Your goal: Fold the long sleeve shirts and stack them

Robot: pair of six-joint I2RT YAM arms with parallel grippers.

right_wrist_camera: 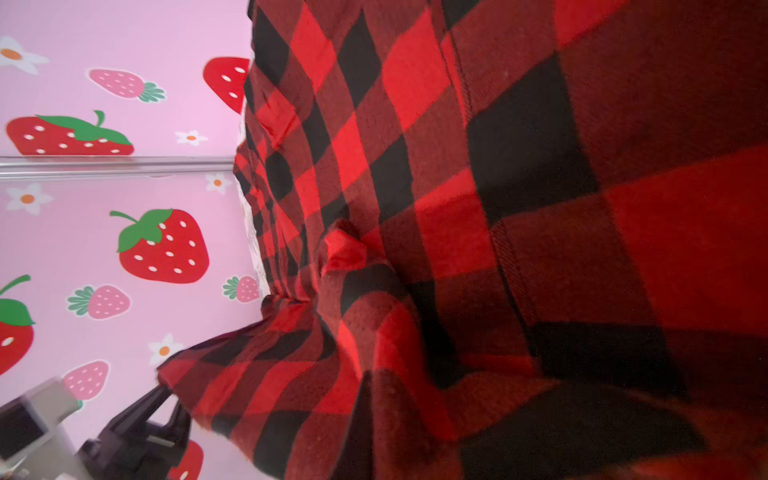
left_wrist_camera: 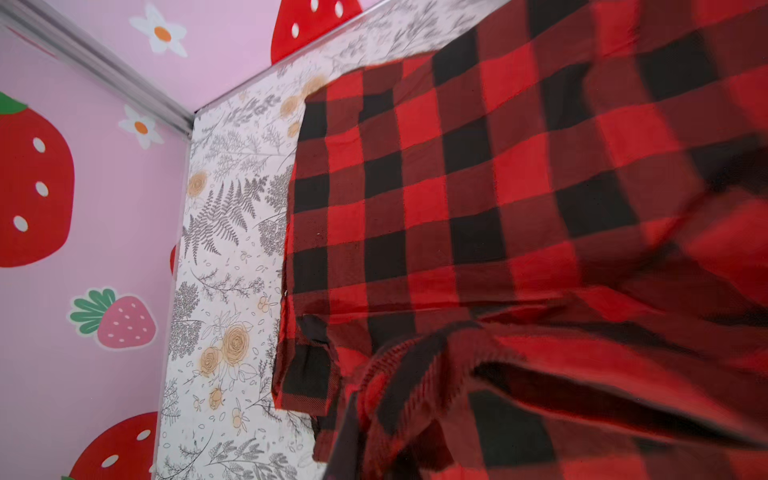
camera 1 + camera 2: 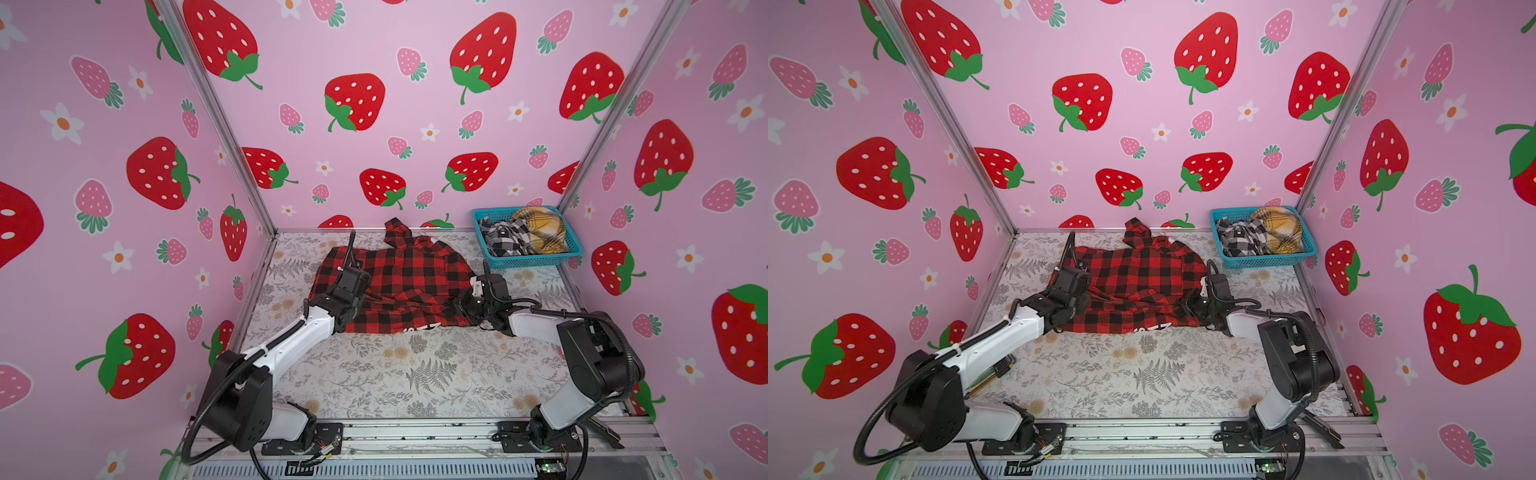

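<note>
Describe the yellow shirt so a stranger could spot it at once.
Look past the red shirt spread on the table to the teal basket in the far right corner. Two crumpled shirts lie in it, and the yellow shirt is the right-hand one. It alone is mustard plaid; its neighbour, the black-and-white shirt, has no yellow.

1. One red-and-black shirt lies spread over the back half of the bench.
2. One black-and-white shirt and one mustard-yellow shirt lie bunched side by side, making three in all.
3. One teal basket holds those two at the bench's back right corner.
4. Two robot arms, the left arm and the right arm, are mounted along the bench's front edge.
</note>
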